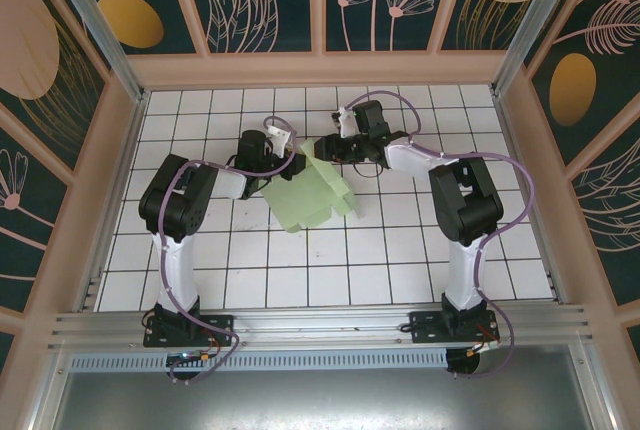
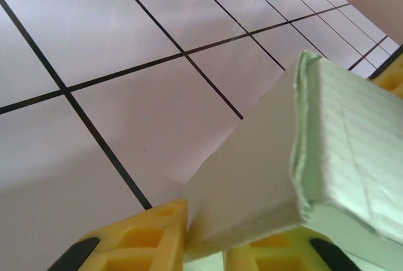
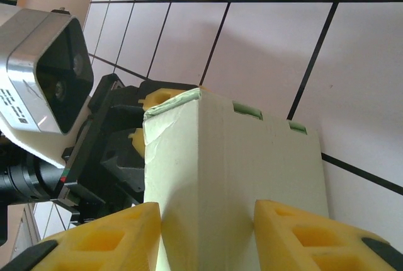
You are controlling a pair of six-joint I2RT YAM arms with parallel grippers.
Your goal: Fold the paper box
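box: the paper box (image 1: 312, 198) is mid-table in the top view. It's pale mint card, partly folded up and skewed to the grid.
box edge: from my right wrist I can see two small slots (image 3: 247, 110) along the top rim.
left gripper (image 2: 206, 246): at the box's 10 o'clock corner, with the yellow fingers pinched onto a thin card wall running up between them.
right gripper (image 3: 208, 220): at the box's 12 o'clock, one finger at each face of a folded corner, and it's letting go of the box.
wrist camera (image 3: 44, 63): my left arm's, just behind the box.
table (image 1: 400, 250): white tiles, black lines.
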